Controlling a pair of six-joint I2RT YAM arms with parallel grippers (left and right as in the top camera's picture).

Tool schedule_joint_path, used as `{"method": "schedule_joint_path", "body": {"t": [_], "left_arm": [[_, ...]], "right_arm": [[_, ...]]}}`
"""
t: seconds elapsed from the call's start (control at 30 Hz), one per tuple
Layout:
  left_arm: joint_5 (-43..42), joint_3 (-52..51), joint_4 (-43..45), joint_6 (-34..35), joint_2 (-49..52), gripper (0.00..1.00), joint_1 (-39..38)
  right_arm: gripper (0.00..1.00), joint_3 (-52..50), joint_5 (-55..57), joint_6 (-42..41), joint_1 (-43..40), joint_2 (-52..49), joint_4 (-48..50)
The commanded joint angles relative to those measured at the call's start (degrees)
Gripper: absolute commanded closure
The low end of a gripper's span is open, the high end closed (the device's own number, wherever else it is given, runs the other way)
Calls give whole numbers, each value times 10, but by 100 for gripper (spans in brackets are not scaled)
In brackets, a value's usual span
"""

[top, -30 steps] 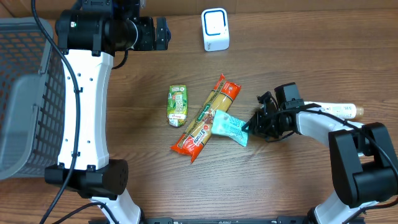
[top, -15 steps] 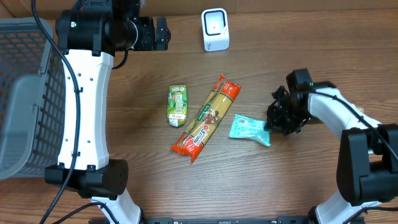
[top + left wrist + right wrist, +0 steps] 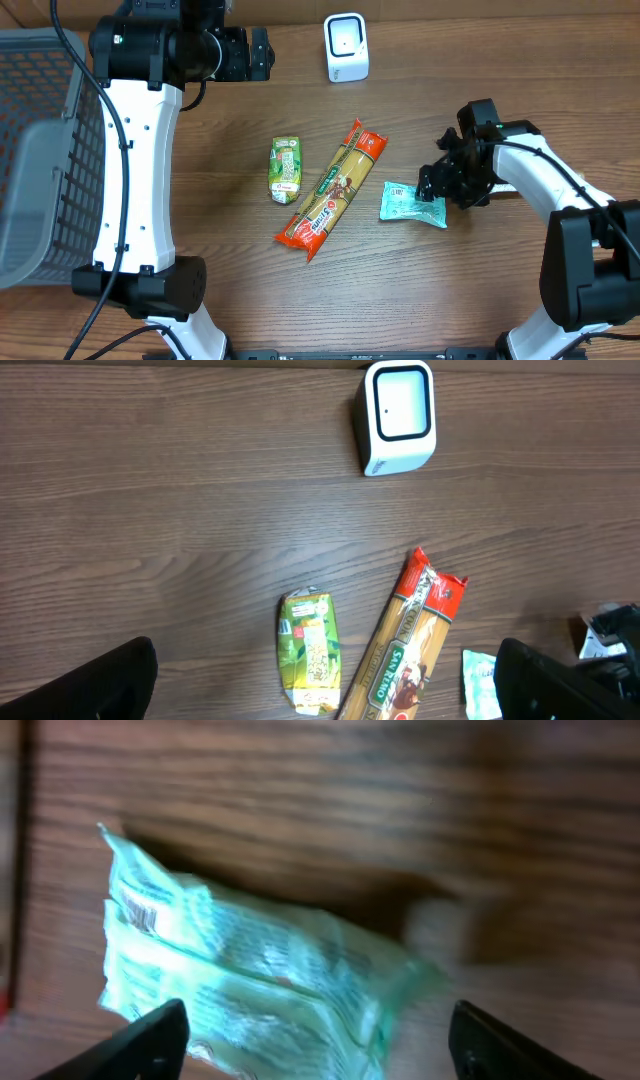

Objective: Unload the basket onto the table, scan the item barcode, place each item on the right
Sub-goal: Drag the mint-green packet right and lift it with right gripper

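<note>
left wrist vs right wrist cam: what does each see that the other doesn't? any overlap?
Left wrist only: the white box-shaped barcode scanner and the small green packet.
Right wrist only: the printed barcode near the left end of the pale teal plastic packet. It is blurred but recognisable.
Both: that teal packet, only a sliver at the left wrist view's bottom edge, the long red-and-yellow spaghetti pack, only a sliver at the right wrist view's left edge, and the brown wooden table.

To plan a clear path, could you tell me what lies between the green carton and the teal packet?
The pasta packet lies diagonally between the green carton and the teal packet, as the overhead view shows.
</note>
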State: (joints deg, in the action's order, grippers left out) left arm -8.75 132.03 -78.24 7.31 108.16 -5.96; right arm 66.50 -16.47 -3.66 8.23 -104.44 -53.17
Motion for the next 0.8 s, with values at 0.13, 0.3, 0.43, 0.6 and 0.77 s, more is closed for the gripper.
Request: {"method": "schedule_joint_path", "body": {"t": [0.13, 0.3, 0.43, 0.6, 0.77], "left_arm": [[3, 3, 1, -9, 3, 1, -1], [3, 3, 1, -9, 3, 0, -1], [3, 3, 1, -9, 3, 1, -1], [3, 3, 1, -9, 3, 0, -1], [3, 3, 1, -9, 3, 0, 0]], "right_arm": [[27, -76, -29, -70, -3, 12, 65], [27, -104, -29, -87, -3, 12, 93], [50, -123, -29, -91, -3, 12, 110], [88, -122, -40, -90, -3, 13, 118], [95, -87, -117, -80, -9, 15, 119]]}}
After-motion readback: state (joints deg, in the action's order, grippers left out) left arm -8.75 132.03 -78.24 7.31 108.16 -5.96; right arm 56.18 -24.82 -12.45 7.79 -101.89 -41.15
